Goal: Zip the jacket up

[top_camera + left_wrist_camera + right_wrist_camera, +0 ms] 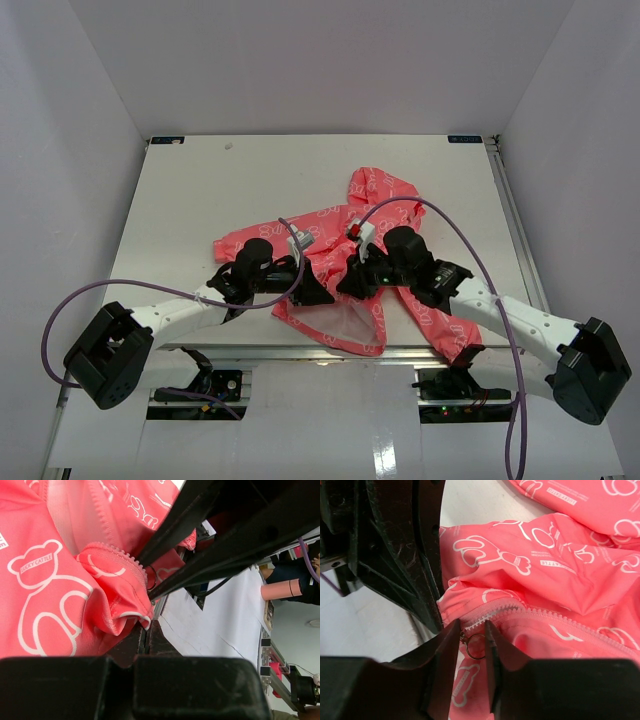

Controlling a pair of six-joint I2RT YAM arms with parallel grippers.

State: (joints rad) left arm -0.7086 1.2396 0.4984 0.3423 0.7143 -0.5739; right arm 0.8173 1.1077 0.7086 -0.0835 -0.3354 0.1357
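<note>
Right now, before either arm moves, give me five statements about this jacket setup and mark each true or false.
1. The jacket lies on the table. True.
2. The left gripper hangs open, clear of the fabric. False: it is shut on the jacket's hem beside the zipper.
3. The pull ring sits between the fingers of the right gripper. True.
4. The jacket is blue. False: it is coral pink with white prints.
5. The front is zipped to the collar. False: it lies open, with the white lining showing.
</note>
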